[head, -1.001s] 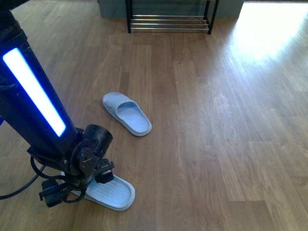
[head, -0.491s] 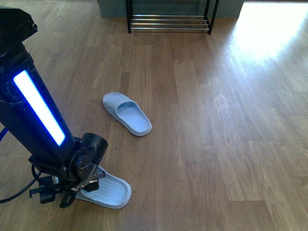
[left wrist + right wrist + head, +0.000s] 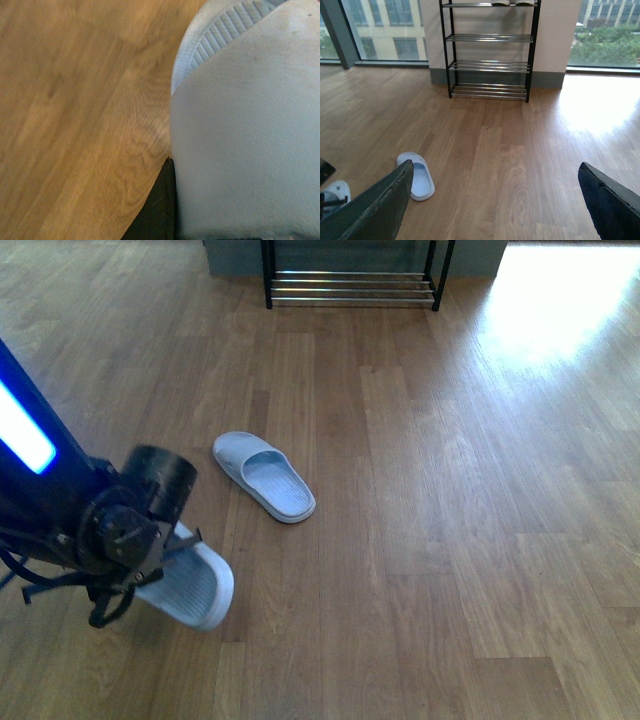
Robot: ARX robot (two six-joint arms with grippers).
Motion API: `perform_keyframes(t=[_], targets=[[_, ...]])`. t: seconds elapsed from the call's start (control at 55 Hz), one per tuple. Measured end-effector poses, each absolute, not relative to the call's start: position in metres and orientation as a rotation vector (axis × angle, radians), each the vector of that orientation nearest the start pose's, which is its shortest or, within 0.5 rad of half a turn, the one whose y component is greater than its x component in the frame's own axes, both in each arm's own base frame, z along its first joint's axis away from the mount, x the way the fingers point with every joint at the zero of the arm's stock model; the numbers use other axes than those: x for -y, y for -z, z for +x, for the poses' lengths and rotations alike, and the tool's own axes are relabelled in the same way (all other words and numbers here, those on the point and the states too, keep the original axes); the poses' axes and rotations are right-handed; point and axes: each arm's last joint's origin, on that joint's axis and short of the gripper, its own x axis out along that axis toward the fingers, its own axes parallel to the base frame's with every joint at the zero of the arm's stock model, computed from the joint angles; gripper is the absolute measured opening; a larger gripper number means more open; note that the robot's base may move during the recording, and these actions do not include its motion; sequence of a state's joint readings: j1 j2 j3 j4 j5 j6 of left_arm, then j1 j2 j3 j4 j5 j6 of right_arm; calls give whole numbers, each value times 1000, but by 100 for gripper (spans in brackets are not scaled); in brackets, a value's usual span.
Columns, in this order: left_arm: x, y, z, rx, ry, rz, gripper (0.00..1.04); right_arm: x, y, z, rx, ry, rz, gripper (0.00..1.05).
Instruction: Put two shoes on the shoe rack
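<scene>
The shoes here are two light blue slide sandals. My left gripper (image 3: 150,575) is shut on one sandal (image 3: 192,586), which hangs tilted off the wooden floor at the front left. In the left wrist view its pale strap (image 3: 240,130) fills the picture beside one dark finger (image 3: 157,210). The other sandal (image 3: 265,476) lies flat on the floor further ahead, also seen in the right wrist view as the sandal (image 3: 418,177). The black shoe rack (image 3: 350,286) with silver bars stands at the far wall. My right gripper (image 3: 495,200) is open over bare floor.
The rack (image 3: 490,50) stands against a pale wall between large windows. Pale items (image 3: 512,2) sit on its top tier, cut off by the picture's edge. Wooden floor (image 3: 450,500) stretches between me and the rack, with bright sunlight at the far right.
My left arm has risen and swung left, lifting the gripped sandal off the floor and tilting it. The other sandal has not moved.
</scene>
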State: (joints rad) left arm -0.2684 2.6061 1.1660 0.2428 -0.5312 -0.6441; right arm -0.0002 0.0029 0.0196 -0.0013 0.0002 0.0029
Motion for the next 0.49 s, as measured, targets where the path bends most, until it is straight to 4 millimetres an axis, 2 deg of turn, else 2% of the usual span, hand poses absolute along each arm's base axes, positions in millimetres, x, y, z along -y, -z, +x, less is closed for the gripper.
perform_keyframes(t=[0.055,0.109,0.146,0.255,0.309,0.346,0.491], targets=[[85,62,362,-900,-544,-92,2,0,-170,97,15,0,3,95],[85,29,359,-832,-486,-58,2,0,-170,97,15,0,3,95],[83,3,352,-754,-465,1,2,0,-170,97,15,0,3,95],[70,-50,326,-617,-413,122,2,0,-170,97,15,0,3,95],[63,-64,314,-602,-405,164,2,0,-170,97,15,0,3,95],[57,-80,298,-580,-398,196,2,0,-170,97,15,0,3,95],[46,-115,259,-512,-388,261,2,0,-170,97,15,0,3,95]])
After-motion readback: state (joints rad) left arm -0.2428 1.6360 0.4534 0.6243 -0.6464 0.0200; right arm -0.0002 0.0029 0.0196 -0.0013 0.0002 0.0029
